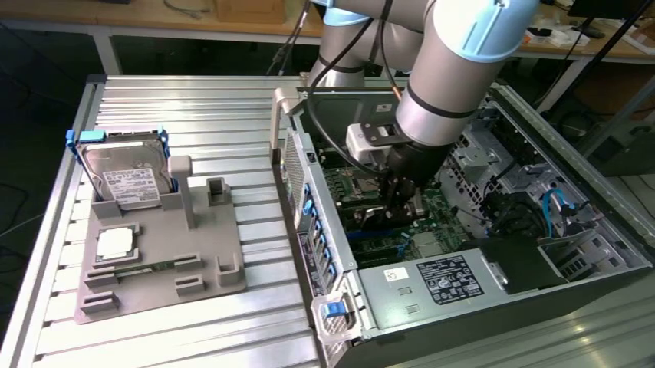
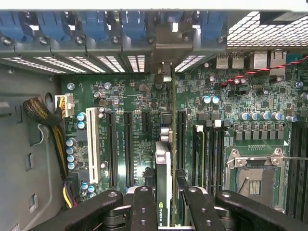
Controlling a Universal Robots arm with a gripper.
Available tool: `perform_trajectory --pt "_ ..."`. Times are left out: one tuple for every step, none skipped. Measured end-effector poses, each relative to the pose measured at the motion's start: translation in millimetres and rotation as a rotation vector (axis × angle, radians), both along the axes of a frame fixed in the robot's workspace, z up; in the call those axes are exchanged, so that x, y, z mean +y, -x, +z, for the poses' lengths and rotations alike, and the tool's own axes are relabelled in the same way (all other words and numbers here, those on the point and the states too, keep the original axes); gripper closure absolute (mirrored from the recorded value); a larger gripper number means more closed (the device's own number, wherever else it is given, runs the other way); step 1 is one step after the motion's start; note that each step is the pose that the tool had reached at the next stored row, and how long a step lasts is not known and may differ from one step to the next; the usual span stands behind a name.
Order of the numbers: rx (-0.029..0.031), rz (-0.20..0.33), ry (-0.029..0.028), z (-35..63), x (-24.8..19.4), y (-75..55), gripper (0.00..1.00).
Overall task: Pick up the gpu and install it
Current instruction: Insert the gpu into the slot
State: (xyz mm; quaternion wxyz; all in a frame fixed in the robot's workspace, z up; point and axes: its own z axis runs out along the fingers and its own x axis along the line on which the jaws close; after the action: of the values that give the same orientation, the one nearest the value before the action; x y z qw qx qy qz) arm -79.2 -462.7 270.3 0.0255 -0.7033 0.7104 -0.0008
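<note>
One gripper [image 2: 166,197] is shut tight on the gpu [image 2: 162,166]. It holds the card up on its thin edge, likely so it can fit a long slot [image 2: 128,144] on the green motherboard [image 2: 120,94] just below, inside the open computer case [image 1: 511,316].

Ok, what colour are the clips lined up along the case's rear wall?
Blue. The clips show best in the wrist view.

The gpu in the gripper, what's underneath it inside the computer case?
Under the gpu, held edge-on by the gripper, lies the green motherboard with black expansion slots alongside. Whatever sits directly beneath is covered by the card itself.
</note>
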Motion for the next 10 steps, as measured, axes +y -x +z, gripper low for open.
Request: perform_trajectory --pt "0.0000 0.000 0.0000 -0.1 0.0 0.2 0.73" --pt "0.0000 0.000 0.0000 -0.1 0.0 0.4 0.73" --pt "0.0001 0.000 0.0001 -0.2 0.0 0.5 0.73" --pt "0.0001 0.000 0.0001 -0.4 -0.1 0.6 0.73" --pt "0.0000 0.000 0.0000 -0.6 0.0 0.6 0.73" --pt "0.0000 0.000 -0.0001 -0.9 0.0 0.7 0.73" --pt "0.0000 0.000 0.0000 -1.0 0.0 0.8 0.73" --pt "0.0000 0.000 0.0001 -1.0 0.0 1.1 0.73" --pt "0.0000 0.000 0.0000 -1.1 0.0 1.4 0.73" --pt "0.0000 0.000 0.0000 -1.1 0.0 1.7 0.73"
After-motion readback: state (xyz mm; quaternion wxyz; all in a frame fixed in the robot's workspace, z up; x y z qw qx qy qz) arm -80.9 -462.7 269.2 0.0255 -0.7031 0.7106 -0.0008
